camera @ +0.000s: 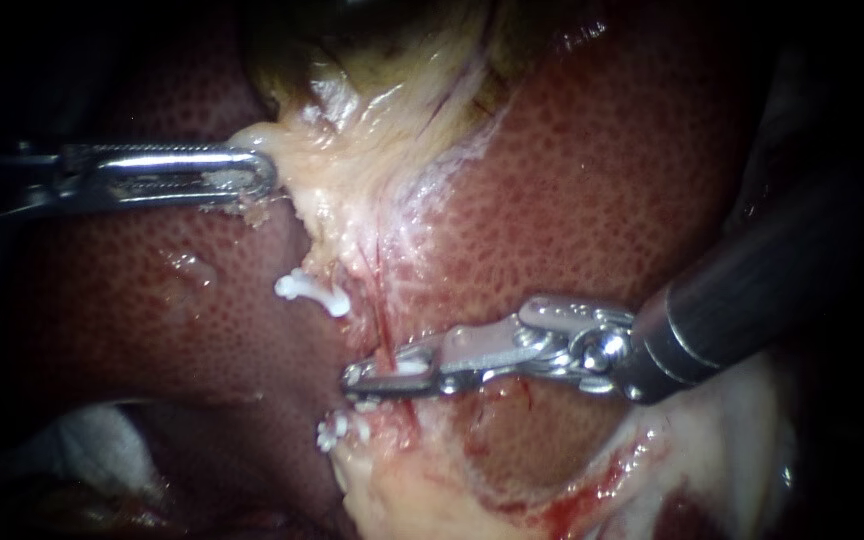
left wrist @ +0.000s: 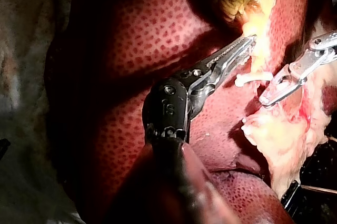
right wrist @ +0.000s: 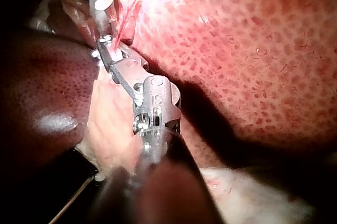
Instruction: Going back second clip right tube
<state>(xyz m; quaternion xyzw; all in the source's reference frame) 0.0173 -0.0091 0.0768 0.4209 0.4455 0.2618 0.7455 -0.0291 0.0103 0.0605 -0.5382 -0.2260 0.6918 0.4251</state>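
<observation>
Closest to the lens, my right instrument (camera: 352,378) reaches across the liver (camera: 602,180), its tip against a thin red tube (camera: 384,335). Whether it is clenched or released I cannot tell. One white clip (camera: 312,293) lies just beside that tip toward the gallbladder (camera: 382,50), and another clip (camera: 340,430) lies just beside it on the opposite side. My left instrument (camera: 264,178), well apart, is clenched on pale tissue (camera: 322,160).

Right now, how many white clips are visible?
2. The upper clip lies just above the tip of the right instrument, the lower clip just below it. Another may hide behind that instrument.
</observation>
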